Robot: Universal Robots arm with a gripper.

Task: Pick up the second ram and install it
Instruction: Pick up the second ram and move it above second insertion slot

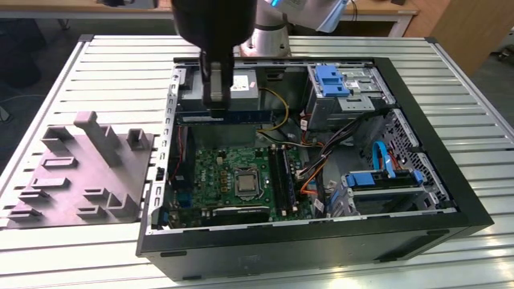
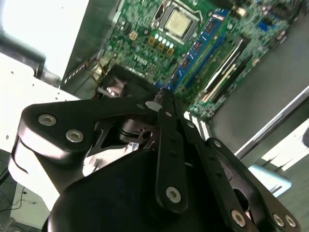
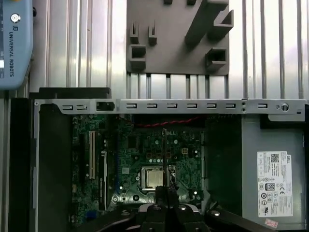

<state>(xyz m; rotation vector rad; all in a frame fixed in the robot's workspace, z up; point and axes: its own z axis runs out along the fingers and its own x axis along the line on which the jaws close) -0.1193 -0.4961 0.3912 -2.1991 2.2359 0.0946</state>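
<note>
Clamped shut in the end effector (image 1: 215,112): the second ram (image 1: 249,116), upper centre of the exterior view, over the open case (image 1: 321,250), apart from the slots (image 1: 280,174). Could tilt in so thin a grip, then jam beside the 1 seated module (image 2: 200,48) or snag cables (image 1: 321,162).

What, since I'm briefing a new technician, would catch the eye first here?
The open computer case on the slatted table, its green motherboard exposed. Over it the black claw grips the second ram, a thin bluish-green stick. A grey fixture lies at the exterior view's left.
</note>
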